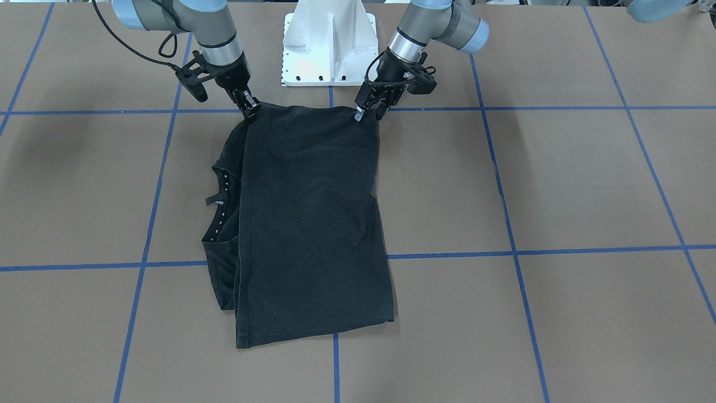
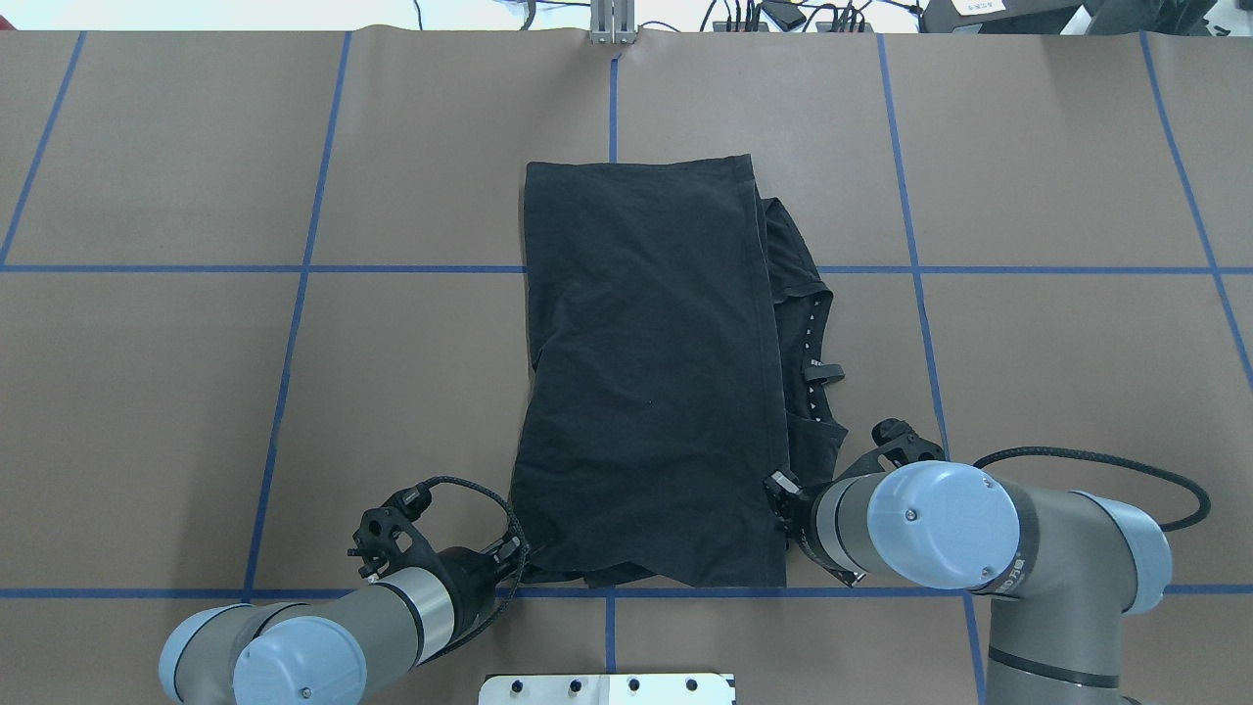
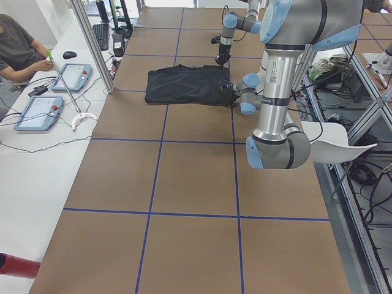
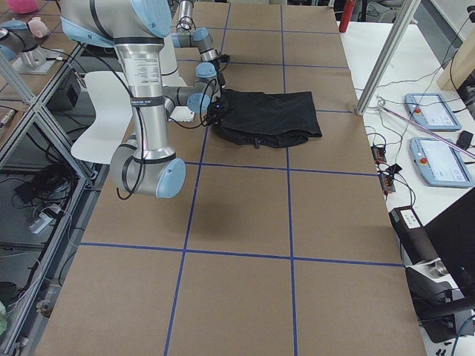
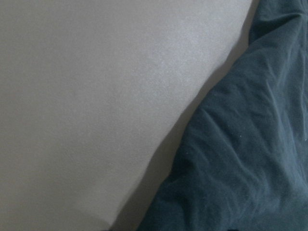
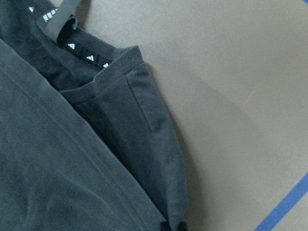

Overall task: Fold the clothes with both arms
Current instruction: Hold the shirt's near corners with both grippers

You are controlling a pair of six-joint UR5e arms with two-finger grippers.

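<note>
The black T-shirt (image 1: 313, 224) lies folded in half on the brown table, with the collar and its white logo tape (image 2: 811, 343) showing at one side. It also shows in the right wrist view (image 6: 72, 159) and the left wrist view (image 5: 250, 159). My left gripper (image 1: 369, 115) is low at the shirt's near corner and is still open, closing on it. It also shows in the overhead view (image 2: 516, 551). My right gripper (image 1: 250, 108) is shut on the other near corner, by the hem; it is partly hidden in the overhead view (image 2: 780, 487). The shirt's graphic is hidden.
The white slotted base block (image 1: 329, 47) stands just behind the shirt's near edge, between the arms. Blue tape lines (image 1: 447, 254) cross the brown table. An operator sits at a side desk with tablets (image 3: 37, 113).
</note>
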